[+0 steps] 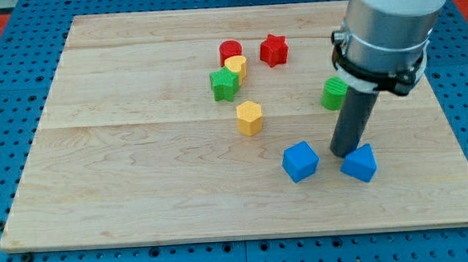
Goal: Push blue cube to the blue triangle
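The blue cube (301, 161) lies on the wooden board (141, 192) at the view's lower right. The blue triangle (360, 164) lies just to its right, a small gap apart. My tip (346, 152) rests on the board between the two, touching or almost touching the blue triangle's upper left edge and a short way right of the blue cube. The rod rises from there into the grey arm body (389, 18) at the view's top right.
A yellow hexagon (249, 117) sits above left of the blue cube. A green star (224, 84), a yellow heart-like block (236, 65), a red cylinder (230, 49) and a red star (274, 49) cluster near the top middle. A green block (333, 93) is partly hidden behind the rod.
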Tool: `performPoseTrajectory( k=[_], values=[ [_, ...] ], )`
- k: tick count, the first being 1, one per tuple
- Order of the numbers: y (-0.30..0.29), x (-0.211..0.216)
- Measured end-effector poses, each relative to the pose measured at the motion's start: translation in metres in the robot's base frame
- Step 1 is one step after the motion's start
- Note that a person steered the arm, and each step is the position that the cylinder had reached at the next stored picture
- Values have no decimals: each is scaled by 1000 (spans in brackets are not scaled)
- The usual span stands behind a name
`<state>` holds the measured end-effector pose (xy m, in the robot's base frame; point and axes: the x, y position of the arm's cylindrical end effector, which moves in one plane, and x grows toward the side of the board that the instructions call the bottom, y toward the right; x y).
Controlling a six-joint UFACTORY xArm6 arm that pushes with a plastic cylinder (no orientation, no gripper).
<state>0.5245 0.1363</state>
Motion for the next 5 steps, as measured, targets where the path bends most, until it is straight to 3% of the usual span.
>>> performPoseTrajectory(
  k=[1, 2, 3, 5],
  values=[
    [3, -43],
    [-69, -57],
    [-122, -14],
    [-31, 2]
  ],
)
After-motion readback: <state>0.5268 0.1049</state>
